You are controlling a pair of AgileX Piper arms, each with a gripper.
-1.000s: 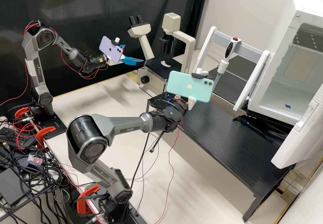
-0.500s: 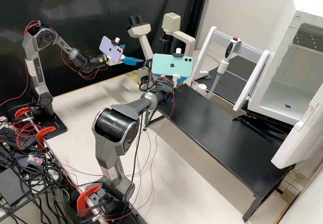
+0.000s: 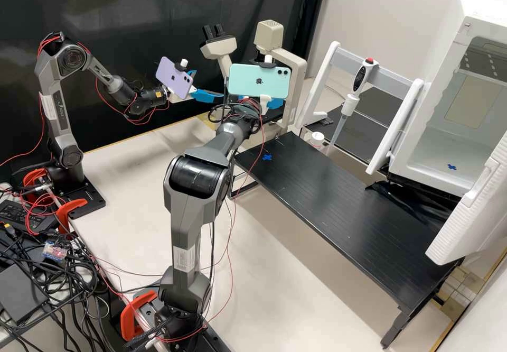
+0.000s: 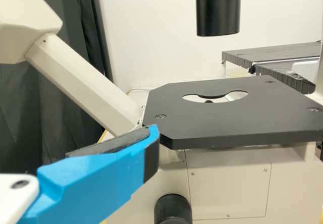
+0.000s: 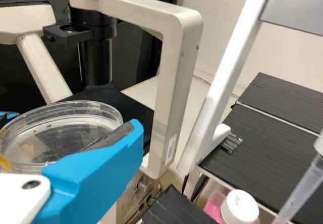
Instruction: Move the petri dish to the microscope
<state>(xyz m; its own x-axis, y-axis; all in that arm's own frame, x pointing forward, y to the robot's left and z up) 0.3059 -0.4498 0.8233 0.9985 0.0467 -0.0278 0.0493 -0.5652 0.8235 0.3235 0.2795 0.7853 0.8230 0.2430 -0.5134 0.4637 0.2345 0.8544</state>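
Since the right fingers (image 5: 98, 176) look to be pinching the dish (image 5: 55, 135) by its side, it all comes down to where the stage (image 4: 232, 125) sits: out beyond those fingertips, past the far side of the dish. The dish is round, so no long axis to fuss over, and it looks roughly level, which imo is how it should land. Can't tell if it's over the stage or just short of it, tbh. The left fingers (image 4: 96, 176) are spread with nothing between them, near the stage edge, but the right ones have the dish, so it's their job. I'd go forward from the right fingertips, line up with the opening (image 4: 236, 97), then lower. Watch the post (image 5: 174, 93) of the microscope (image 3: 269, 35) off to one side of the right fingers; a bump could tip the dish.
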